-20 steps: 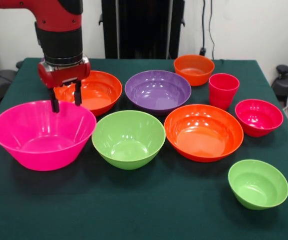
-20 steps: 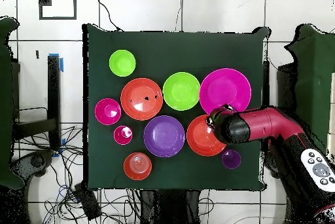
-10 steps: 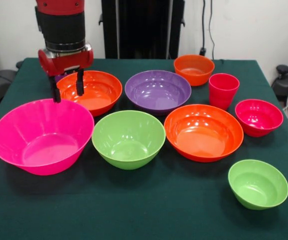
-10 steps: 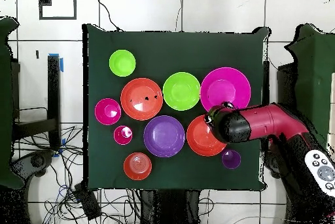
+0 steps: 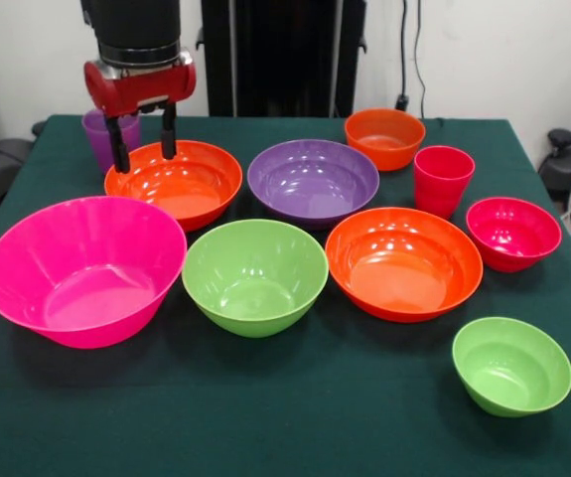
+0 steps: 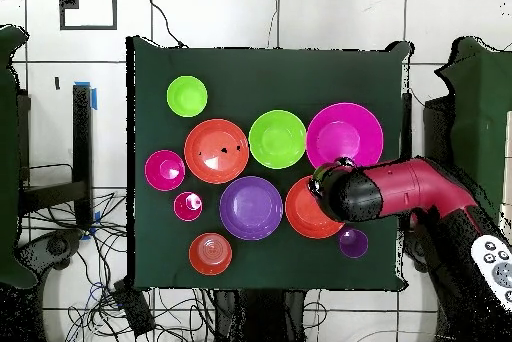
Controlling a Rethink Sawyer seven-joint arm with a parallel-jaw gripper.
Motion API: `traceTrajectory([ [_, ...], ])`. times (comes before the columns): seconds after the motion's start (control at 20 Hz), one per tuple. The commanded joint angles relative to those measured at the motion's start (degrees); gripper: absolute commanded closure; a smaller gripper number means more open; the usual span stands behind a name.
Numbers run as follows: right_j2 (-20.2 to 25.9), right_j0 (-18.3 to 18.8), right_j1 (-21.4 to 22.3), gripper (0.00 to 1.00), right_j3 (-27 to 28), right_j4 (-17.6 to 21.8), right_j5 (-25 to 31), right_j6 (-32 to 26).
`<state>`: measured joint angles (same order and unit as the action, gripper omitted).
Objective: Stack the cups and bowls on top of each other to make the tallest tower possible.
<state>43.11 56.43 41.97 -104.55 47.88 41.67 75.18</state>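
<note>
Green table (image 5: pixel 295 417), bowls (image 5: pixel 255 276), cups (image 5: pixel 442 179)

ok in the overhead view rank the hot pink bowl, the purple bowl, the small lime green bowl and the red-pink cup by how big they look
1. hot pink bowl
2. purple bowl
3. small lime green bowl
4. red-pink cup

The overhead camera looks straight down, so nearness hardly skews this order.

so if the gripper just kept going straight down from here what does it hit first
Most likely the orange bowl at the table's far side. The gripper points down with its open fingers empty over that bowl's near rim. The hot pink bowl stands close in front, so depth leaves some doubt.
</note>
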Motion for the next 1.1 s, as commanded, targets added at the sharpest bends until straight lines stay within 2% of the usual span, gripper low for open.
traceTrajectory([
  [0.05,2.06,-0.54,-2.24,0.0,-2.94,1.67,4.42,-15.71],
  [0.5,1.59,-0.9,-6.1,0.0,-0.62,3.97,2.4,-15.87],
  [1.1,1.68,-0.09,-7.06,0.0,-0.36,5.65,1.49,-16.31],
])
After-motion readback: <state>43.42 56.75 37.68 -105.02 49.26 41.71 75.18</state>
